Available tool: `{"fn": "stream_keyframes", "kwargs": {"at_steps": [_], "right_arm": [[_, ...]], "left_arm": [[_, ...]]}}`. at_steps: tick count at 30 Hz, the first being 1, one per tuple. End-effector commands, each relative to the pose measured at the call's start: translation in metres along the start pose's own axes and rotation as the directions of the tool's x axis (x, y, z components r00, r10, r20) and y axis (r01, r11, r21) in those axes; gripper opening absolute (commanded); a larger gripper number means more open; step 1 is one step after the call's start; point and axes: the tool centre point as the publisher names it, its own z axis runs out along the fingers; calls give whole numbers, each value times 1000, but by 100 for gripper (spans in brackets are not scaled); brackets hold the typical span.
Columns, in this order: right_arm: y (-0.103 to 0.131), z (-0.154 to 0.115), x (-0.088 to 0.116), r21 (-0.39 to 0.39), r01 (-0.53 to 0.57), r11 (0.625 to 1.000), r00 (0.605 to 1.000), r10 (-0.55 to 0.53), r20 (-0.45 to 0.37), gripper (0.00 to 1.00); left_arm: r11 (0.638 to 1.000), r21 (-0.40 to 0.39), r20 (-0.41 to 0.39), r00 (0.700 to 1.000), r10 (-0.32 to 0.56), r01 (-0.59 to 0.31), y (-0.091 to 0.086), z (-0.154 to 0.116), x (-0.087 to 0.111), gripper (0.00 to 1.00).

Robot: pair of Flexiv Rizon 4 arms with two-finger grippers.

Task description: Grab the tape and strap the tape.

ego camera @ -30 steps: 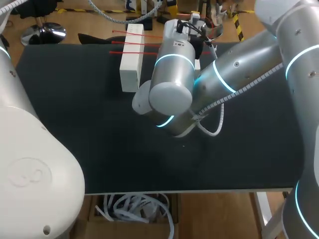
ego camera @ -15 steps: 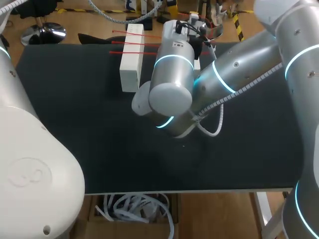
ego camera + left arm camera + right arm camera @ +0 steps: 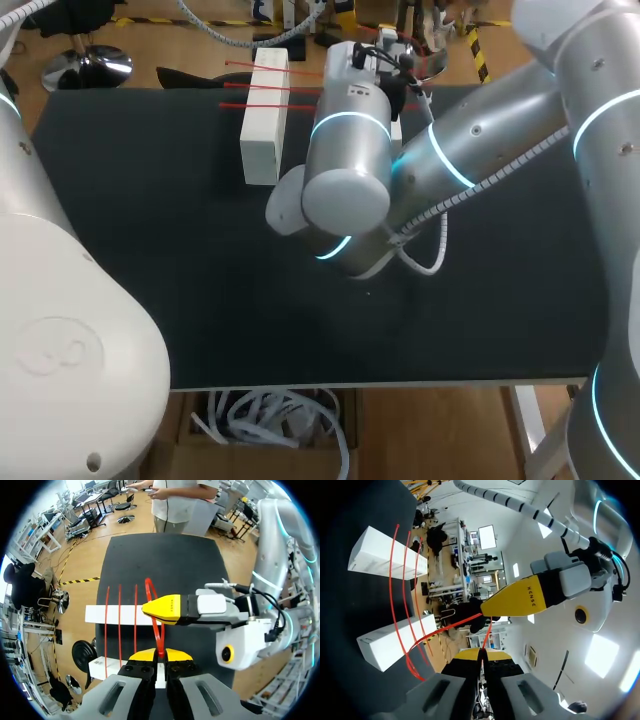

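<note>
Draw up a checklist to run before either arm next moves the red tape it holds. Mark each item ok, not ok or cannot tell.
1. Grip of left gripper on red tape loop: ok, shut on it.
2. Grip of right gripper on the same loop: ok, shut on it.
3. Three red straps span far white block and near white block: ok.
4. Loop seated over both blocks: cannot tell.
5. Clearance between the grippers: cannot tell; they are very close.
6. Head view shows the grasp: not ok, right arm hides it.
</note>
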Motion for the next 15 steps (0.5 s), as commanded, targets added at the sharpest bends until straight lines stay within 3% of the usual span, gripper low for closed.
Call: {"fn": "stream_keyframes", "kwargs": {"at_steps": [1, 15], "right_arm": [[-3, 0, -5, -6, 2, 1000, 1000, -2, -9, 0], [-1, -6, -3, -33, 6, 999, 1000, -7, -23, 0]], "left_arm": [[1000, -3, 0, 1000, -1, 1, -1, -1, 0, 0], [1000, -3, 0, 1000, -1, 1, -1, -1, 0, 0]]}}
